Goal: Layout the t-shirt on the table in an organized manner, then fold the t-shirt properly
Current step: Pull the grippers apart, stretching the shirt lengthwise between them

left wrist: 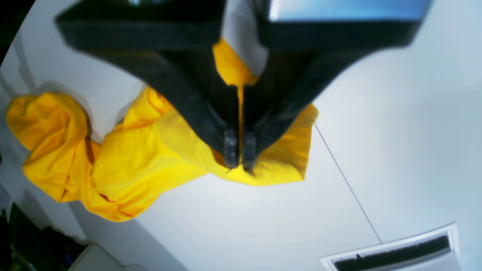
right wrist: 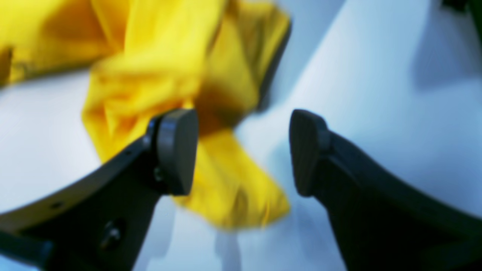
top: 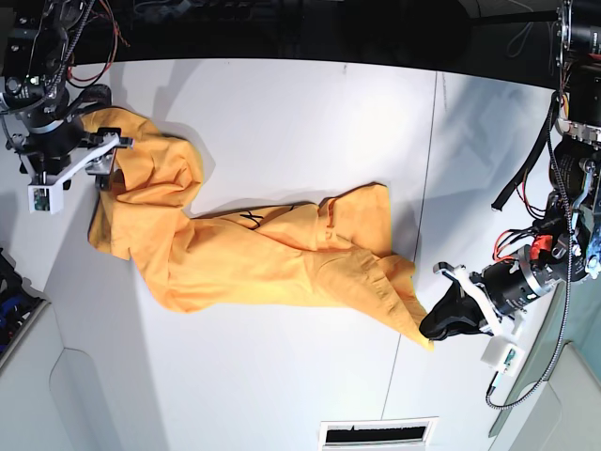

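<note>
The orange t-shirt (top: 254, 254) lies crumpled and stretched across the white table (top: 300, 113), with black line marks showing near its middle. My left gripper (top: 434, 329) is at the shirt's right-hand corner. In the left wrist view this left gripper (left wrist: 239, 154) is shut on a fold of the t-shirt (left wrist: 150, 150), lifting the cloth edge off the table. My right gripper (top: 108, 164) hovers over the bunched far-left end. In the right wrist view the right gripper (right wrist: 241, 152) stands open, nothing between its pads, with the blurred t-shirt (right wrist: 162, 56) just beyond.
A thin dark seam (top: 427, 188) crosses the table right of the shirt. A white slotted vent (top: 376, 434) sits at the front edge. Cables (top: 526, 188) hang by the arm on the right. The table's left edge drops off beside grey bins (top: 19, 329).
</note>
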Robot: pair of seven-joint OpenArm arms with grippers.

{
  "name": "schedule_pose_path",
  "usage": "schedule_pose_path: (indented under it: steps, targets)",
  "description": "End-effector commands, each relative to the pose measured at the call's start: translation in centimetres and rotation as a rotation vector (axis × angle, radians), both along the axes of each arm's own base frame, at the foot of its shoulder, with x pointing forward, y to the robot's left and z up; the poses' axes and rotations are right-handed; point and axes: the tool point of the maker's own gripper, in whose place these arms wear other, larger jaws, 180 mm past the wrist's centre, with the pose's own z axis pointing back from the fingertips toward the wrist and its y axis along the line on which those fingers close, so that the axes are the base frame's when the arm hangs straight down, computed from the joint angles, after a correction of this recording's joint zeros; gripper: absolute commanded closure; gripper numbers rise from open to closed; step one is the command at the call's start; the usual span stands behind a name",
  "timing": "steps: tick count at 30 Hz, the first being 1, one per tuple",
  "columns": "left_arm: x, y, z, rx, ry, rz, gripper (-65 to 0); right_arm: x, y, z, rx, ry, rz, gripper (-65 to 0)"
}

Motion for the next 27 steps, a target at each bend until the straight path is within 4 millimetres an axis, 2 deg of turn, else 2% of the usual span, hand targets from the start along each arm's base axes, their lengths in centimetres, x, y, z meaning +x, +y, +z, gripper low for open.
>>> schedule_pose_path:
  steps: [1, 4, 6, 11, 12, 14, 17, 21, 27]
  targets:
    - [0.6, 0.2, 2.0, -0.017, -0.059, -0.003, 0.0, 1.8, -0.4, 1.9, -0.009, -0.078, -0.008, -38.0]
    - [0.3, 0.2, 1.5, -0.016, -0.046, -0.006, 0.0, 4.3, -0.8, 2.5, 0.006, -0.114, -0.030, -38.0]
    - [0.2, 0.2, 1.3, -0.014, -0.043, -0.006, 0.0, 5.9, -1.1, 2.2, 0.023, -0.113, -0.044, -38.0]
    - [0.1, 0.3, 1.2, -0.004, -0.042, -0.005, 0.0, 8.3, -1.2, -1.5, 0.095, -0.024, -0.044, -37.4]
    - [0.1, 0.3, 1.1, 0.000, -0.042, -0.005, 0.0, 8.5, -0.8, -2.2, 0.120, -0.010, -0.030, -35.2]
    - [0.1, 0.4, 1.0, 0.009, -0.041, -0.004, 0.0, 8.8, -0.1, -2.9, 0.154, 0.002, 0.000, -24.7]
    - [0.1, 0.4, 1.0, 0.015, -0.041, -0.003, 0.0, 9.3, 0.3, -2.7, 0.179, -0.007, 0.014, -0.1]
    - [0.2, 0.7, 1.0, 0.026, -0.044, -0.001, 0.0, 10.5, 0.6, -1.5, 0.179, -0.048, 0.035, 0.0]
    - [0.5, 2.9, 1.7, 0.064, -0.060, 0.033, 0.0, 12.5, 0.6, 0.6, 0.178, -0.093, 0.040, 0.0]
